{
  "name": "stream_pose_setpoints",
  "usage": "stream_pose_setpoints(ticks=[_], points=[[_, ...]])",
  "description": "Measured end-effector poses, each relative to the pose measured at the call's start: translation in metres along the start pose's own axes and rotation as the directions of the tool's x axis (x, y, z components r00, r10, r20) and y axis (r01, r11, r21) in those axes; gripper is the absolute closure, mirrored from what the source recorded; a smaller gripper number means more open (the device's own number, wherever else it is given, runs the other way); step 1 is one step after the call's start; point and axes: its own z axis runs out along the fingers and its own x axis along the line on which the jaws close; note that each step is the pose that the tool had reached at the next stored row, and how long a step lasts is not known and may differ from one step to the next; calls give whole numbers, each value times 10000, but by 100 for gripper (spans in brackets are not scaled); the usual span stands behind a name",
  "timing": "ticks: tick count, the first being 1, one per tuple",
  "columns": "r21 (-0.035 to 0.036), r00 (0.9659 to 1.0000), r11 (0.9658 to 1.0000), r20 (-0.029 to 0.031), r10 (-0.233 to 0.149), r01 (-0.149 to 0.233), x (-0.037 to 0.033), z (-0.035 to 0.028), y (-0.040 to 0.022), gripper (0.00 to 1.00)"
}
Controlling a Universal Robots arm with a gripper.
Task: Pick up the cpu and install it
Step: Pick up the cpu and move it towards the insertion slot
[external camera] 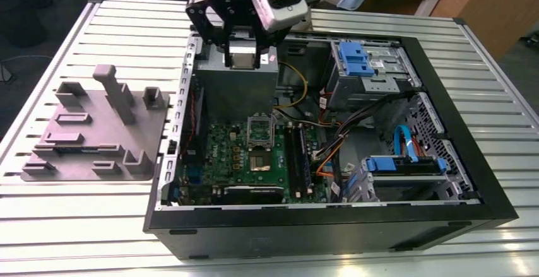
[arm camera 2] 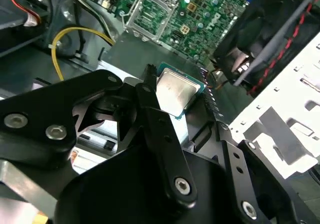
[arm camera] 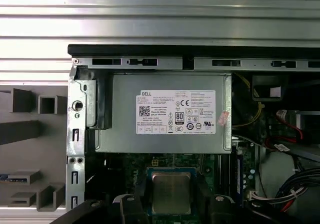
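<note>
Second wrist view: we see our claw (arm camera 2: 179, 96) clenched on the cpu (arm camera 2: 175, 88), held flat between its fingers; below the claw lies the grey power-supply box (external camera: 231, 88), the green motherboard (arm camera 2: 200, 13) beyond.

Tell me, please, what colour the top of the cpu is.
The cpu has a silver-grey top with a teal rim, clearest in the second wrist view.

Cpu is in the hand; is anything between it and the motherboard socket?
Nothing visible is. The hand grips the cpu above the open case, and in the second wrist view the socket lies uncovered. The yellow cable and the grey power supply seem to sit beside that path, not across it.
</note>
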Motion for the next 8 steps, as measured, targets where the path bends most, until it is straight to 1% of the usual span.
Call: stream_pose_setpoints(ticks=[4, 8], points=[[0, 10000, 10000, 0, -1, 1, -92, 1, 1, 53], [0, 10000, 10000, 0, 0, 0, -156, 3, 2, 53]])
